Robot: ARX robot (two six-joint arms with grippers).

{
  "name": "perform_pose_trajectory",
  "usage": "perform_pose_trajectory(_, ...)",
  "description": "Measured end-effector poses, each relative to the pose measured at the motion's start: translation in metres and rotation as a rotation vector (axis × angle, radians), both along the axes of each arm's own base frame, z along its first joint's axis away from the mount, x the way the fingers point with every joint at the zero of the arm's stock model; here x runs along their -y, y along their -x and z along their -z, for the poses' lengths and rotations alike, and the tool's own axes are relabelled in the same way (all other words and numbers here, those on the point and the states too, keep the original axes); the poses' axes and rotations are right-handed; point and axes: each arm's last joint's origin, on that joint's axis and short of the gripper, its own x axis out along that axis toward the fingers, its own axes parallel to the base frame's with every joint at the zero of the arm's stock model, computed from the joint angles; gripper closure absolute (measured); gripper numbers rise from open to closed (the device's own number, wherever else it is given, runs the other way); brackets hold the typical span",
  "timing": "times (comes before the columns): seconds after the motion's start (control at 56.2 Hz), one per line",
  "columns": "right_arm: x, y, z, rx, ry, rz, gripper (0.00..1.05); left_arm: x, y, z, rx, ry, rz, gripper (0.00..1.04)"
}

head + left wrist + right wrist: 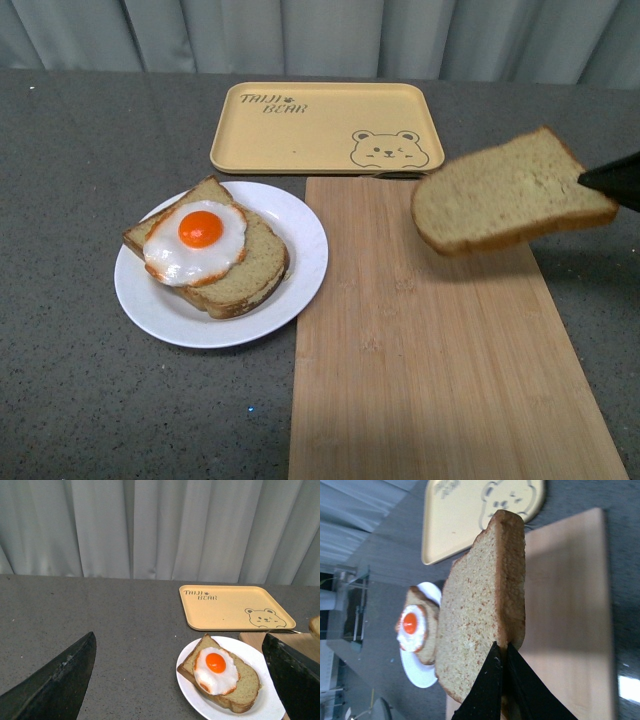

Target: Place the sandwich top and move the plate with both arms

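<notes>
1. The sandwich top (510,192), a squarish, porous brown slice with a darker crust, hangs tilted above the bamboo board (430,380), well apart from the plate. The right fingers (484,695) pinch it at one edge.
2. The round, glossy white plate (300,262) sits on the speckled grey bench (80,150), carrying a bread slice (250,270) topped with a fried egg (197,240).
3. The left fingers (55,685) stand wide apart.
4. A flat, rounded-corner yellow tray (320,130) lies just beyond the board.

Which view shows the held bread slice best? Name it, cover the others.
The right wrist view: the bread slice dominates the frame, the right end effector pinching its edge. The front view shows it whole but smaller, over the cutting board. The left wrist view catches only a sliver at the frame edge.
</notes>
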Motion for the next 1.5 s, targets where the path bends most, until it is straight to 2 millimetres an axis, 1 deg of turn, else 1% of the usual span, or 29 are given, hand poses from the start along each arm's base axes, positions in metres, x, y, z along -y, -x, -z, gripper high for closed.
perform_pose_trajectory(0.036, -0.011, -0.002, -0.006, 0.027, -0.022, -0.024, 1.04, 0.0, 0.0, 0.0, 0.0, 0.0, 0.0, 0.07)
perform_pose_trajectory(0.107, -0.03, -0.006, -0.012, 0.043, -0.058, -0.052, 1.04, 0.0, 0.0, 0.0, 0.0, 0.0, 0.0, 0.07)
perform_pose_trajectory(0.142, -0.044, -0.009, -0.014, 0.044, -0.077, -0.073, 1.04, 0.0, 0.0, 0.0, 0.0, 0.0, 0.0, 0.07)
perform_pose_trajectory(0.285, -0.092, -0.025, -0.013, 0.045, -0.126, -0.14, 1.04, 0.0, 0.0, 0.0, 0.0, 0.0, 0.0, 0.07)
perform_pose_trajectory(0.374, -0.122, -0.034, -0.005, 0.023, -0.154, -0.172, 1.04, 0.0, 0.0, 0.0, 0.0, 0.0, 0.0, 0.07)
perform_pose_trajectory(0.463, -0.153, -0.041, 0.012, -0.036, -0.178, -0.202, 1.04, 0.0, 0.0, 0.0, 0.0, 0.0, 0.0, 0.07)
perform_pose_trajectory(0.588, -0.179, -0.045, 0.035, -0.104, -0.178, -0.223, 1.04, 0.0, 0.0, 0.0, 0.0, 0.0, 0.0, 0.07)
perform_pose_trajectory(0.73, -0.194, -0.045, 0.053, -0.158, -0.168, -0.23, 1.04, 0.0, 0.0, 0.0, 0.0, 0.0, 0.0, 0.07)
perform_pose_trajectory(0.855, -0.201, -0.043, 0.062, -0.193, -0.184, -0.214, 1.04, 0.0, 0.0, 0.0, 0.0, 0.0, 0.0, 0.07)
perform_pose_trajectory(0.962, -0.2, -0.036, 0.068, -0.229, -0.171, -0.191, 1.04, 0.0, 0.0, 0.0, 0.0, 0.0, 0.0, 0.07)
perform_pose_trajectory(0.997, -0.198, -0.033, 0.071, -0.238, -0.162, -0.182, 1.01, 0.0, 0.0, 0.0, 0.0, 0.0, 0.0, 0.07)
perform_pose_trajectory(1.068, -0.187, -0.024, 0.074, -0.252, -0.119, -0.145, 0.86, 0.0, 0.0, 0.0, 0.0, 0.0, 0.0, 0.07)
perform_pose_trajectory(1.122, -0.178, -0.02, 0.071, -0.24, -0.077, -0.115, 0.77, 0.0, 0.0, 0.0, 0.0, 0.0, 0.0, 0.07)
perform_pose_trajectory(1.175, -0.165, -0.017, 0.063, -0.187, -0.022, -0.089, 0.67, 0.0, 0.0, 0.0, 0.0, 0.0, 0.0, 0.07)
perform_pose_trajectory(1.193, -0.163, -0.017, 0.061, -0.18, -0.012, -0.083, 0.65, 0.0, 0.0, 0.0, 0.0, 0.0, 0.0, 0.07)
perform_pose_trajectory(1.229, -0.154, -0.016, 0.052, -0.148, 0.012, -0.06, 0.58, 0.0, 0.0, 0.0, 0.0, 0.0, 0.0, 0.07)
perform_pose_trajectory(1.246, -0.15, -0.017, 0.045, -0.124, 0.017, -0.053, 0.52, 0.0, 0.0, 0.0, 0.0, 0.0, 0.0, 0.07)
perform_pose_trajectory(1.282, -0.147, -0.019, 0.039, -0.076, 0.039, -0.036, 0.46, 0.0, 0.0, 0.0, 0.0, 0.0, 0.0, 0.07)
perform_pose_trajectory(1.3, -0.147, -0.019, 0.039, -0.066, 0.044, -0.025, 0.46, 0.0, 0.0, 0.0, 0.0, 0.0, 0.0, 0.07)
perform_pose_trajectory(1.318, -0.146, -0.02, 0.039, 0.024, 0.092, 0.012, 0.47, 0.0, 0.0, 0.0, 0.0, 0.0, 0.0, 0.07)
perform_pose_trajectory(1.336, -0.145, -0.019, 0.04, 0.137, 0.158, 0.071, 0.51, 0.0, 0.0, 0.0, 0.0, 0.0, 0.0, 0.07)
perform_pose_trajectory(1.353, -0.145, -0.019, 0.04, 0.153, 0.151, 0.071, 0.53, 0.0, 0.0, 0.0, 0.0, 0.0, 0.0, 0.07)
perform_pose_trajectory(1.371, -0.142, -0.017, 0.042, 0.259, 0.243, 0.142, 0.57, 0.0, 0.0, 0.0, 0.0, 0.0, 0.0, 0.07)
perform_pose_trajectory(1.389, -0.139, -0.013, 0.044, 0.32, 0.294, 0.179, 0.61, 0.0, 0.0, 0.0, 0.0, 0.0, 0.003, 0.07)
perform_pose_trajectory(1.407, -0.138, -0.011, 0.044, 0.341, 0.31, 0.191, 0.62, 0.0, 0.0, 0.0, 0.0, 0.0, 0.003, 0.07)
perform_pose_trajectory(1.442, -0.128, 0.001, 0.048, 0.436, 0.406, 0.276, 0.69, 0.0, 0.0, 0.0, 0.0, 0.0, 0.001, 0.07)
perform_pose_trajectory(1.46, -0.124, 0.006, 0.048, 0.482, 0.46, 0.301, 0.72, 0.0, 0.0, 0.0, 0.0, 0.0, 0.0, 0.07)
perform_pose_trajectory(1.478, -0.119, 0.013, 0.046, 0.523, 0.5, 0.344, 0.77, 0.0, 0.0, 0.0, -0.001, 0.0, 0.0, 0.07)
perform_pose_trajectory(1.496, -0.117, 0.015, 0.045, 0.54, 0.523, 0.349, 0.78, 0.0, 0.0, 0.0, -0.002, 0.0, 0.0, 0.07)
